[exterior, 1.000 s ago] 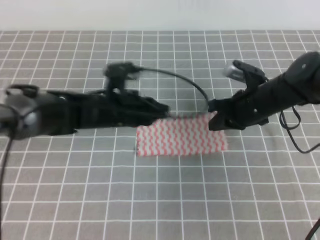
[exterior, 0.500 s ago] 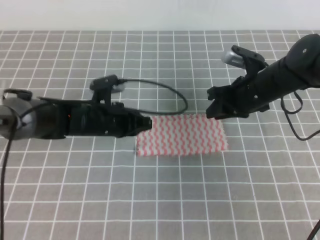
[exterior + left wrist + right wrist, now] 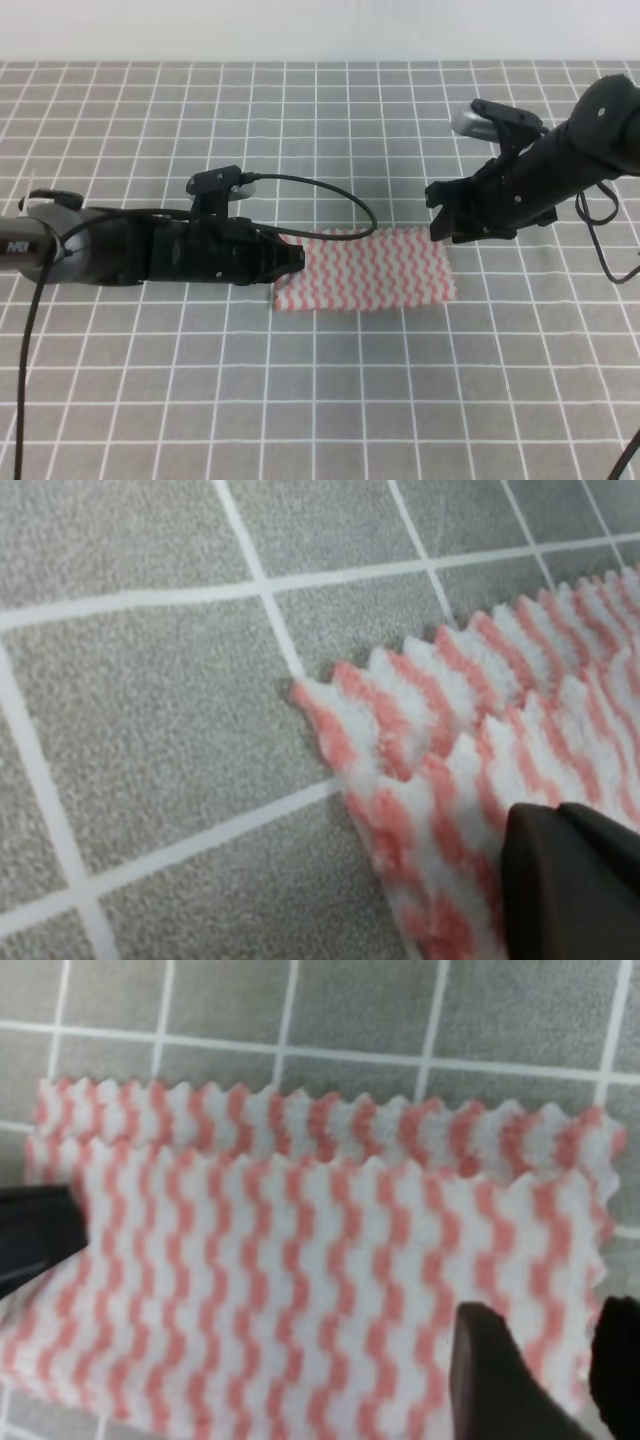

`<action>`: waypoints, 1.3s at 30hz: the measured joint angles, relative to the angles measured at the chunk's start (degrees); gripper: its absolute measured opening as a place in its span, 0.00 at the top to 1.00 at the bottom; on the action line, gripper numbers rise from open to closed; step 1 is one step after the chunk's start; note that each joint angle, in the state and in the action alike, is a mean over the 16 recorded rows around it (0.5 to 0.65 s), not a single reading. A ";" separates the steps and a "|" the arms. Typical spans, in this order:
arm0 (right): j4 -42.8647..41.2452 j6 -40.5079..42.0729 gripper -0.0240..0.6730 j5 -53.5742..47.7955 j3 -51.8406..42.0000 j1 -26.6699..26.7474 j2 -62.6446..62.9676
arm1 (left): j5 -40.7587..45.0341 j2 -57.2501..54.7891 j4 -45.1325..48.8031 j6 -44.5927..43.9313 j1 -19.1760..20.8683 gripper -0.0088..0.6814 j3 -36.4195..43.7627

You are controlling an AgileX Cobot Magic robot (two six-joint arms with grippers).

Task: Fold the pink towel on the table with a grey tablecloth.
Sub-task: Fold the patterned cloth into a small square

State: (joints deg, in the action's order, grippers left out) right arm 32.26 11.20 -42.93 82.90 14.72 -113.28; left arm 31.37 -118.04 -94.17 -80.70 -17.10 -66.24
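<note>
Two layers already: in the high view the towel (image 3: 365, 268) lies as a wide rectangle mid-tabletop (image 3: 320, 400), so I'd judge one fold is in and the step in hand is either release and retreat or setting up a second fold. Left claw (image 3: 297, 259) sits low at the towel's left edge, touching or just over it; right claw (image 3: 443, 226) hangs above the far right corner, apparently apart from the cloth. Jaw state is unreadable in this view for either. Left wrist view: the towel (image 3: 440, 770) corner shows two stacked pinked edges, upper layer set back a little from the lower, on the grey grid (image 3: 140, 690); both dark fingers sit close together over the cloth at lower right, but I cannot tell whether the left claw pinches anything. Right wrist view: the towel (image 3: 300, 1290) top layer stops short of the far edge, leaving a strip of the lower layer exposed; right claw (image 3: 590, 1365) shows two fingers with a narrow gap, nothing visibly between them. To do it well: lift straight up off the cloth so the top layer isn't dragged; if folding again, pinch both layers at each corner, keep the two claws level, and land edge on edge to fix the offset.
</note>
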 joint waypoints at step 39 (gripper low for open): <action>1.28 0.26 0.68 0.64 0.11 -0.17 -5.55 | -0.31 -0.05 1.37 0.38 -0.02 0.99 0.01</action>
State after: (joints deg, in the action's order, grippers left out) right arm 33.54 11.46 -42.29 83.00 14.55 -118.84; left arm 31.06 -118.10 -92.80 -80.32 -17.12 -66.22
